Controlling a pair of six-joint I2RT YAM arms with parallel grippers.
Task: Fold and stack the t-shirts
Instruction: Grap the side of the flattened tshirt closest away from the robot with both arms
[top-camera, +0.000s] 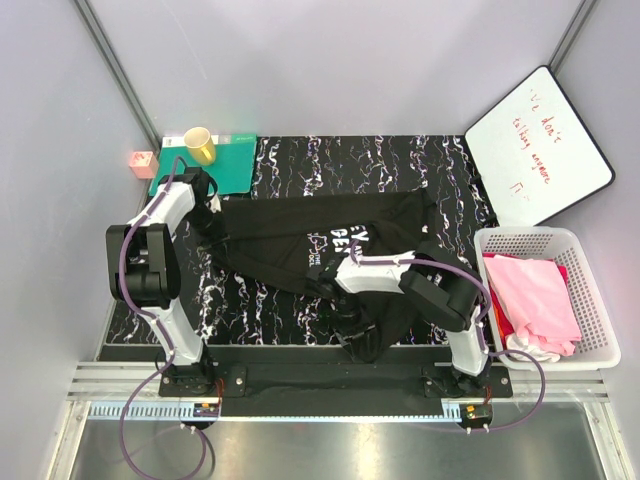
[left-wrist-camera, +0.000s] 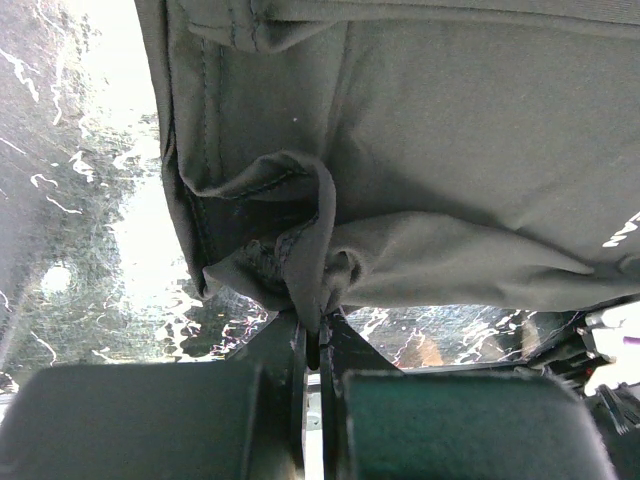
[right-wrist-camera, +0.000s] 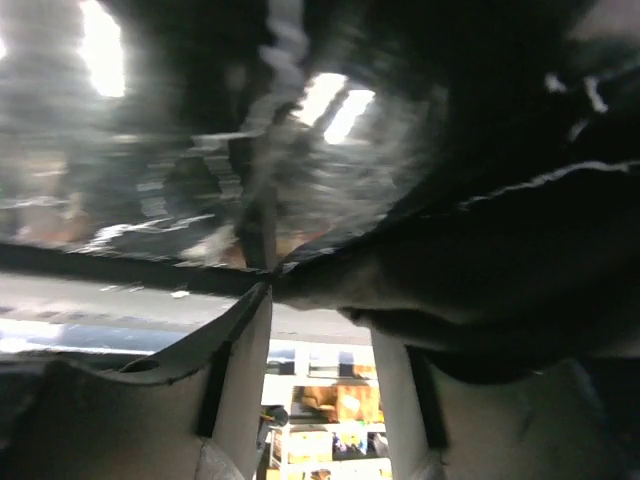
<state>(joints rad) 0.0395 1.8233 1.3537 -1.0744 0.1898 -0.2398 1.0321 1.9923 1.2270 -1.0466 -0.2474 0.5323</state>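
The large black t-shirt (top-camera: 300, 230) with white lettering lies spread and rumpled across the marbled table, and its near part hangs over the front edge. My left gripper (top-camera: 213, 208) is at its far left edge. In the left wrist view my left gripper (left-wrist-camera: 315, 335) is shut on a pinched fold of the black t-shirt (left-wrist-camera: 450, 150). My right gripper (top-camera: 338, 290) is over the shirt's near middle. In the right wrist view my right gripper (right-wrist-camera: 320, 300) has its jaws apart, and dark cloth (right-wrist-camera: 480, 290) drapes over the right finger. A pink t-shirt (top-camera: 535, 290) and a white one (top-camera: 535, 347) lie in the basket.
A white plastic basket (top-camera: 592, 262) stands at the right edge of the table. A whiteboard (top-camera: 540, 145) leans at the back right. A yellow cup (top-camera: 200, 146) stands on the teal mat (top-camera: 228, 165) at the back left, and a small pink object (top-camera: 142, 163) sits beside it.
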